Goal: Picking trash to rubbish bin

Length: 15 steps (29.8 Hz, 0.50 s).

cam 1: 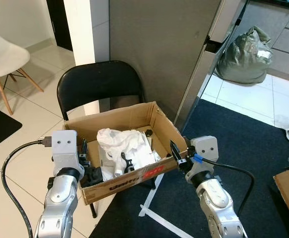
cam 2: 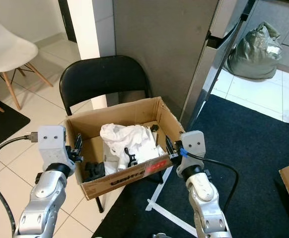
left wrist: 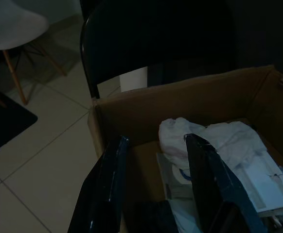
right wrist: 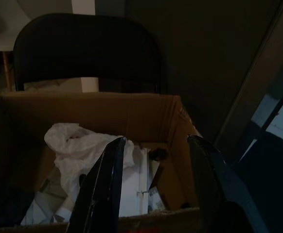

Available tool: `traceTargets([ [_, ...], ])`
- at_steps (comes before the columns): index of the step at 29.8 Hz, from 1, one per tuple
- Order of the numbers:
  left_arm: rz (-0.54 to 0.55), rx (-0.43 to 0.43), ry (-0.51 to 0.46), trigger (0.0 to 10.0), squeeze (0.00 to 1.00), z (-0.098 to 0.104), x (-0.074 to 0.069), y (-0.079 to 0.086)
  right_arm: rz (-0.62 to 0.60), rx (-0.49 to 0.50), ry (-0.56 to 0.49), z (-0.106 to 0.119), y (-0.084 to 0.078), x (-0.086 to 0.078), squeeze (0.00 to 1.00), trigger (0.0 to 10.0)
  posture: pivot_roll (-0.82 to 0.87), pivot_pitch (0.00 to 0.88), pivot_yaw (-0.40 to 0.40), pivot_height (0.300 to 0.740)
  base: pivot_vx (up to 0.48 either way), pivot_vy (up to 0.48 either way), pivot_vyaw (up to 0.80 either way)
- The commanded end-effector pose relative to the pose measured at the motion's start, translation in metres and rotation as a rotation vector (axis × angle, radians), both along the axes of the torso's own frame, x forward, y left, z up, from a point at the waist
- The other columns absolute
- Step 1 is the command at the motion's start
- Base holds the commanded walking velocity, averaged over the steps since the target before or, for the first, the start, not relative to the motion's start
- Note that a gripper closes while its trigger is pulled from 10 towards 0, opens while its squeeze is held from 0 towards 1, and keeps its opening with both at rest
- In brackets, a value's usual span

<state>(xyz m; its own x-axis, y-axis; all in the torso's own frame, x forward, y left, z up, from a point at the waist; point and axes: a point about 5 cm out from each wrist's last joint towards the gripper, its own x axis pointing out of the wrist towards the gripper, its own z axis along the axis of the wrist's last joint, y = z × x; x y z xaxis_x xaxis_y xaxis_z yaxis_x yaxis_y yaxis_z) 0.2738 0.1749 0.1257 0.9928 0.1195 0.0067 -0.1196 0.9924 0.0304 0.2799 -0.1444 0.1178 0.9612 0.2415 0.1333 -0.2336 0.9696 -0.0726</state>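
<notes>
I take the cardboard box as my landmark. It sits on the seat of a black folding chair, its long axis running across in front of me from my left to my right, the open top facing up. Well beyond the box, to its far right on the tiled floor, a grey-green bag leans near the wall; I judge that may be where the rubbish ends up, but I cannot tell what it holds. A white chair stands far off the box's left end.

Inside the box, the trash is piled toward the middle: a crumpled white plastic wad lies on flat printed papers, and a dark lump sits in the near-left corner.

My left hand is at the box's left end, its fingers spread apart, empty, and both just inside that wall. My right hand is at the box's right end, by the near corner, fingers likewise spread, holding nothing.

The two hands bracket the box along its long axis, one at each short end. The white wad lies about midway between them, slightly nearer my left hand by my reckoning; the dark lump is plainly the left hand's.
</notes>
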Motion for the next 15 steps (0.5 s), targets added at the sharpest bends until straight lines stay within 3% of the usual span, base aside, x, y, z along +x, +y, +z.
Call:
traceTargets([
  [1, 0.001, -0.005, 0.013, 10.0, 0.00, -0.0040, -0.0017, -0.0014, -0.006, -0.008, 0.016, -0.0016, -0.0026, -0.0011, 0.00, 10.0, -0.02, 0.130, -0.051, 0.740, 0.000, 0.000, 0.00],
  [6, -0.001, -0.006, 0.013, 10.0, 0.00, -0.0040, -0.0015, -0.0017, -0.003, -0.002, 0.023, -0.0023, -0.0020, -0.0011, 0.00, 10.0, -0.02, 0.132, -0.052, 0.740, 0.000, 0.000, 0.00],
  [15, -0.002, -0.013, 0.011, 10.0, 0.00, -0.0038, -0.0011, -0.0022, 0.001, 0.003, 0.026, -0.0023, -0.0011, -0.0008, 0.00, 10.0, -0.01, 0.138, -0.055, 0.740, 0.000, 0.000, -0.63],
])
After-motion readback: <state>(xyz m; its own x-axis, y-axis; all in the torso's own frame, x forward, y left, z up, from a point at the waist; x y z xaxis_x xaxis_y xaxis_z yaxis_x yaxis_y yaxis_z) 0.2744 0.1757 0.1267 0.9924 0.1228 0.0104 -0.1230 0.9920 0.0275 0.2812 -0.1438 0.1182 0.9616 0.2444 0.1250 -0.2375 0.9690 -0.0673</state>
